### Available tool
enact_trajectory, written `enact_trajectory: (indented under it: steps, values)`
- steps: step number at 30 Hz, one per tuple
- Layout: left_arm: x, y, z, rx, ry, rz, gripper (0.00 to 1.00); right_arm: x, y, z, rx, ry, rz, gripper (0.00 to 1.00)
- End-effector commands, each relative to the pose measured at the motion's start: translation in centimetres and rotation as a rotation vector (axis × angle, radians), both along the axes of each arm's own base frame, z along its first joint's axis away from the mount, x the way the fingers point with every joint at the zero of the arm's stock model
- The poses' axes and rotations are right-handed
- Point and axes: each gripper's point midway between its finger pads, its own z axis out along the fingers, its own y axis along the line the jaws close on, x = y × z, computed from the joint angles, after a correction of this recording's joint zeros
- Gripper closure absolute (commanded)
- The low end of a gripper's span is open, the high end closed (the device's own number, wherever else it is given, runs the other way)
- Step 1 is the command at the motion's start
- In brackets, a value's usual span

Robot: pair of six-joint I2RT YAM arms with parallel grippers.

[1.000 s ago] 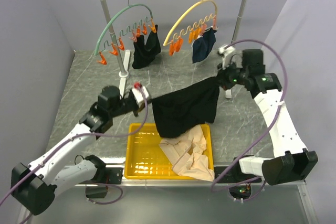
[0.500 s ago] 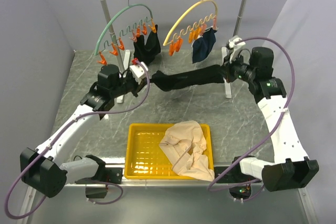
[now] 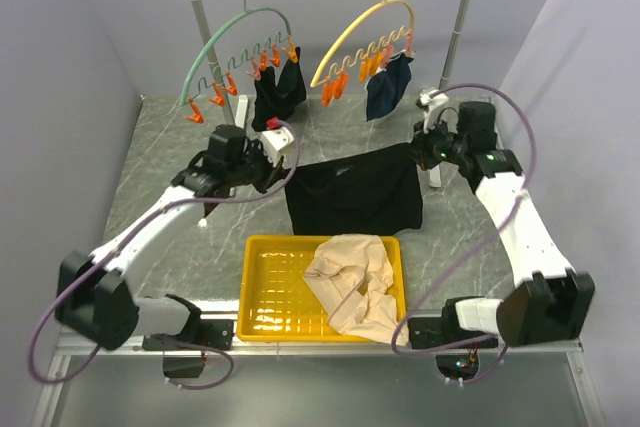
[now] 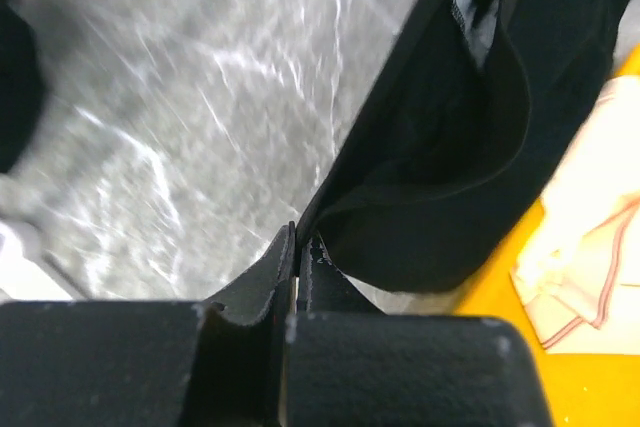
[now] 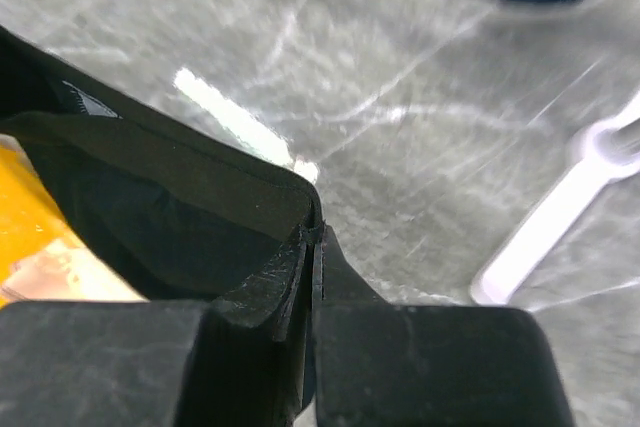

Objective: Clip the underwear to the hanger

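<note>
The black underwear [image 3: 352, 190] is held spread between the two grippers. The left gripper [image 4: 297, 247] is clamped on one upper corner and the right gripper [image 5: 312, 237] on the other. Under the hanging cloth, a yellow tray [image 3: 262, 297] with a beige garment [image 3: 355, 282] is seen. Beyond the grippers and higher, the pale yellow hanger [image 3: 360, 32] hangs on the rail, with a navy garment [image 3: 388, 85] clipped at its right end. The rack's right post [image 3: 455, 37] stands just beside the right gripper. Bare marble table [image 3: 455, 237] is seen outward of each gripper.
</note>
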Motion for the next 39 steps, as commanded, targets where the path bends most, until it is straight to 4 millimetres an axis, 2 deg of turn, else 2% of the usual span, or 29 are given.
enact_trajectory:
  steps: [1,3,4,5,6,8,9,11,12,14,15,17,18,19,20,21,22,23,25,31,32,33,34,36,37,39]
  values:
    - [2.4,0.2,-2.7,0.037,0.101,0.101,1.00,3.3,-0.5,-4.3,-0.029,0.064,-0.062,1.00]
    - [3.7,0.2,-3.4,0.048,0.127,0.145,1.00,4.9,-0.3,-5.3,-0.033,0.061,-0.096,1.00]
    - [4.2,0.2,-5.0,0.073,0.164,0.160,1.00,5.8,-0.3,-6.7,-0.041,0.089,-0.109,1.00]
    - [4.9,0.2,-4.9,0.079,0.159,0.182,1.00,6.8,-0.2,-6.6,-0.035,0.076,-0.124,1.00]
    - [5.4,0.2,-5.4,0.085,0.166,0.195,1.00,7.8,-0.5,-8.2,-0.053,0.108,-0.152,1.00]
    - [6.5,0.0,-6.4,0.089,0.176,0.219,1.00,9.7,-0.7,-8.3,-0.049,0.095,-0.199,1.00]
    - [6.9,-0.1,-6.8,0.095,0.179,0.228,1.00,10.6,-0.7,-9.8,-0.055,0.122,-0.216,1.00]
    - [8.0,-0.4,-8.1,0.100,0.199,0.249,1.00,12.2,-1.0,-9.9,-0.056,0.115,-0.263,1.00]
    - [8.4,-0.3,-8.6,0.113,0.204,0.263,1.00,12.8,-0.9,-11.4,-0.062,0.147,-0.271,1.00]
    - [9.4,-0.6,-9.9,0.130,0.220,0.271,1.00,14.0,-0.9,-11.5,-0.059,0.156,-0.293,0.97]
    - [9.7,-0.5,-10.3,0.136,0.226,0.278,1.00,14.4,-0.8,-12.6,-0.064,0.178,-0.298,0.95]
    - [10.6,-0.8,-11.3,0.152,0.242,0.287,1.00,15.4,-0.6,-12.7,-0.058,0.189,-0.313,0.89]
    - [10.9,-0.8,-11.6,0.155,0.250,0.291,0.99,15.7,-0.5,-13.6,-0.062,0.211,-0.320,0.79]
    - [11.4,-1.0,-12.1,0.160,0.260,0.294,0.97,16.6,-0.4,-12.9,-0.055,0.200,-0.327,0.72]
    - [11.7,-0.9,-12.3,0.158,0.265,0.299,0.95,16.7,-0.7,-13.3,-0.058,0.221,-0.353,0.60]
    - [11.8,-0.8,-12.6,0.166,0.279,0.303,0.92,17.0,-0.7,-13.8,-0.063,0.234,-0.363,0.54]
    - [12.2,-0.7,-12.8,0.161,0.285,0.315,0.83,17.4,-0.9,-13.6,-0.067,0.230,-0.374,0.50]
    - [12.4,-0.5,-12.9,0.158,0.292,0.321,0.79,17.5,-1.0,-13.7,-0.072,0.226,-0.377,0.48]
    - [12.7,-0.3,-12.9,0.150,0.294,0.330,0.66,17.5,-1.4,-13.7,-0.088,0.221,-0.388,0.48]
    - [13.0,0.1,-12.5,0.138,0.300,0.332,0.46,16.9,-0.8,-14.0,-0.093,0.243,-0.330,0.55]
    - [13.0,0.1,-12.6,0.137,0.303,0.335,0.45,16.9,-0.5,-14.1,-0.099,0.246,-0.324,0.56]
    - [13.1,0.1,-12.5,0.134,0.302,0.333,0.44,16.9,-0.2,-15.1,-0.109,0.267,-0.318,0.57]
    - [13.1,0.0,-12.7,0.135,0.309,0.335,0.40,17.5,0.1,-14.6,-0.105,0.257,-0.314,0.58]
    - [13.2,0.0,-12.7,0.124,0.317,0.340,0.39,17.7,0.4,-16.2,-0.121,0.298,-0.314,0.60]
    - [13.3,-0.1,-12.7,0.117,0.324,0.342,0.38,18.1,0.7,-16.0,-0.119,0.293,-0.314,0.60]
    - [13.1,-0.3,-12.7,0.091,0.354,0.344,0.38,18.3,0.9,-17.2,-0.125,0.318,-0.313,0.60]
